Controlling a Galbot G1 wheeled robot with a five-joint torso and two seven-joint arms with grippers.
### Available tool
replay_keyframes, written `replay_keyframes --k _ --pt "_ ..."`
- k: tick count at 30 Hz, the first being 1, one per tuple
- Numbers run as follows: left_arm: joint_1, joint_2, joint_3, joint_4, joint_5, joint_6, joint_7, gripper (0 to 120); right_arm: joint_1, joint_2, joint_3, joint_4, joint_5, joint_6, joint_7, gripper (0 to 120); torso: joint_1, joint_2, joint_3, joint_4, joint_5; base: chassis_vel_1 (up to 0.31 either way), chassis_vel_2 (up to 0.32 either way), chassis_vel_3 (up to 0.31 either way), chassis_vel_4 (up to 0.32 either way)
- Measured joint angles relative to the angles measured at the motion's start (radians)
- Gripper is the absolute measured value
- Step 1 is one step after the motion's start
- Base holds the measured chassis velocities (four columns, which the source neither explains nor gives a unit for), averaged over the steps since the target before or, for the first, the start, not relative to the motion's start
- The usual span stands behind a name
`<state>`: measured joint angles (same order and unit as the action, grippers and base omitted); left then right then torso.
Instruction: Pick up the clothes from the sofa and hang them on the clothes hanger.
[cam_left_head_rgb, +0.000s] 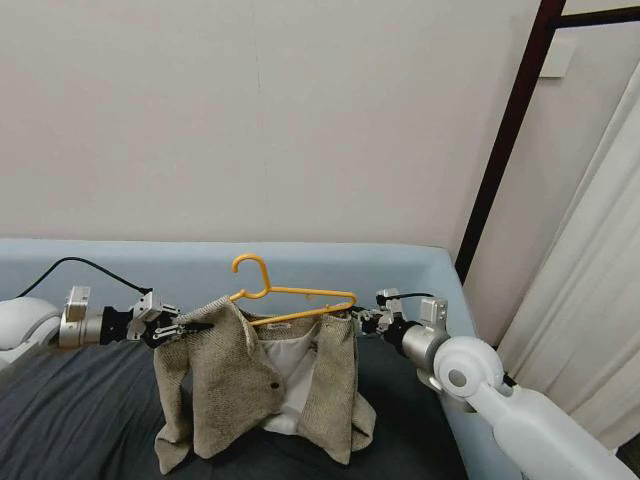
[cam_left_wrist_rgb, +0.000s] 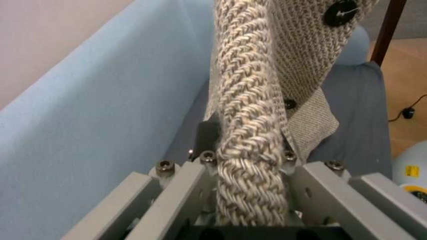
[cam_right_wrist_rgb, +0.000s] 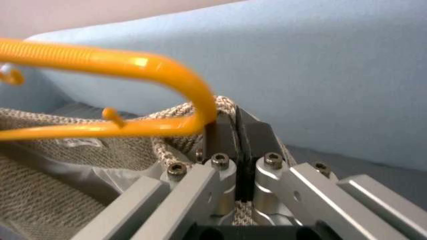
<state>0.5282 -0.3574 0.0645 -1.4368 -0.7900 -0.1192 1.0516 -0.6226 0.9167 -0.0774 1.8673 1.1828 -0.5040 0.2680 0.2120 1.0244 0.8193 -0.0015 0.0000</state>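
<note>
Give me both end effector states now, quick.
Left end effector: closed on the cardigan, at its knit edge.
Right end effector: closed on the cardigan's other shoulder, beside the yellow hanger.

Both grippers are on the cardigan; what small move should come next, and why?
Probably the right gripper should draw the cardigan shoulder over the yellow hanger where its right end looks bare. The left gripper pinches the other shoulder at the hanger's far end.

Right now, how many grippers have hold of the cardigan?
2. The left gripper is shut on the cardigan at the shoulder on the robot's left. The right gripper is shut on the opposite shoulder, beside the end of the yellow hanger. Neither grip is hidden.
</note>
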Motion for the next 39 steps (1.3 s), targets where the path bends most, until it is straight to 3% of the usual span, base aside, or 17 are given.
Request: replay_keyframes --k 16,24,30,36,39 --pt "-0.025 -0.019 0.009 0.044 0.062 -0.003 -0.009 5 -0.001 -0.06 0.04 0.048 -0.153 0.026 -0.167 0 0.0 0.0 0.0 -0.0001 0.0 0.0 0.0 0.0 0.0" --pt "-0.06 -0.041 0.048 0.049 0.118 0.003 -0.044 5 0.006 -0.047 0.019 0.054 -0.204 0.198 -0.375 0 0.0 0.0 0.0 -0.0001 -0.0001 0.0 0.0 0.0 0.0" --pt "-0.071 -0.068 0.056 0.059 0.145 0.013 -0.096 5 0.017 -0.027 -0.014 0.044 -0.188 0.292 -0.451 0 0.0 0.0 0.0 0.0 -0.0002 0.0 0.0 0.0 0.0" --pt "-0.097 -0.091 0.066 0.063 0.146 0.024 -0.147 5 0.008 -0.012 -0.039 0.041 -0.198 0.309 -0.409 0 0.0 0.0 0.0 -0.0001 -0.0002 0.0 0.0 0.0 0.0" --pt "-0.124 -0.105 0.084 0.06 0.141 0.039 -0.182 5 0.001 0.011 -0.068 0.041 -0.195 0.31 -0.285 0 0.0 0.0 0.0 -0.0002 0.0 0.0 0.0 0.0 0.0"
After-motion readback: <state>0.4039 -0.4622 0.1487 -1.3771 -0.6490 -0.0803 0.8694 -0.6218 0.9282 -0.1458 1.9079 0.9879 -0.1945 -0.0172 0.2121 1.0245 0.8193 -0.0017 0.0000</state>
